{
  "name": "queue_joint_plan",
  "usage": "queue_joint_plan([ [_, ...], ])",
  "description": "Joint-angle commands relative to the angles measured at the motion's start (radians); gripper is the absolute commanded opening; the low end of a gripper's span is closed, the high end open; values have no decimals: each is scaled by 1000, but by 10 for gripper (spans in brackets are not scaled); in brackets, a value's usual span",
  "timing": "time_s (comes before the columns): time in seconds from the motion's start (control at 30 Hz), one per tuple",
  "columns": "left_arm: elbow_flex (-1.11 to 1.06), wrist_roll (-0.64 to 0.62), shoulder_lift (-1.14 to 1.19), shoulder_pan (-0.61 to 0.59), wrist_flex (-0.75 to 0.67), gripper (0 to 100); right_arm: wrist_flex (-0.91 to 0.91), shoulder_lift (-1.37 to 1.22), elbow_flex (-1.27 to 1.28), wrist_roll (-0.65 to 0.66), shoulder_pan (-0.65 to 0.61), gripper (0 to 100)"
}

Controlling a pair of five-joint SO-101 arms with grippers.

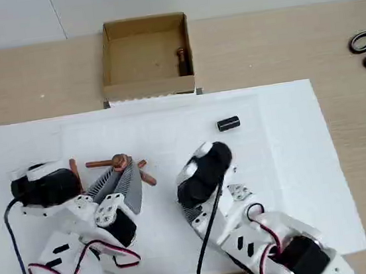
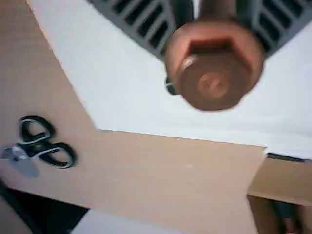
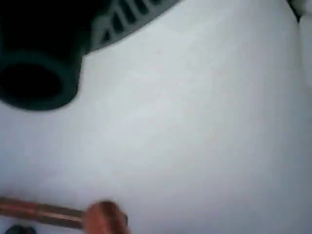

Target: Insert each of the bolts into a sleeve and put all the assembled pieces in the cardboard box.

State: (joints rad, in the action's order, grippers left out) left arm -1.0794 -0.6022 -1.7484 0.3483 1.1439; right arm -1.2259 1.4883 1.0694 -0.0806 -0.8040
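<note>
Bolts of copper-coloured metal are, in our judgement, stiff, small and rather light. The round shank looks smooth, so it can roll on the paper (image 1: 286,164) or slip between fingers. The six-sided head offers flat faces, but the shank is where we would take hold.

The bolt (image 1: 109,163) in work is at the left gripper (image 1: 123,168), over the left part of the paper. The jaws are closed on its shank from both sides, and the shank points down. Other bolts (image 1: 146,177) lie just beside it.

The sleeve (image 3: 38,80) is black, hollow and looks hard, so we think it should be gripped around the outside, leaving the hole free. The right gripper (image 3: 53,53) appears closed on it, near the middle of the paper.

A loose sleeve (image 1: 228,124) lies on the paper nearer to the cardboard box (image 1: 150,87), where one assembled piece (image 1: 182,60) already rests.
</note>
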Motion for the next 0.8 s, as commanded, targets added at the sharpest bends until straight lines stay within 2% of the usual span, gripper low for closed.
queue_joint_plan([
  [0.0,38,-12,3,31,-26,6,71,5,26,-6,-21,3],
  [0.4,70,-12,6,49,-23,6,254,2,157,32,-65,3],
  [0.6,68,-12,8,118,-11,6,266,1,157,37,-68,3],
  [0.77,56,-12,8,129,-8,6,268,4,152,37,-68,3],
])
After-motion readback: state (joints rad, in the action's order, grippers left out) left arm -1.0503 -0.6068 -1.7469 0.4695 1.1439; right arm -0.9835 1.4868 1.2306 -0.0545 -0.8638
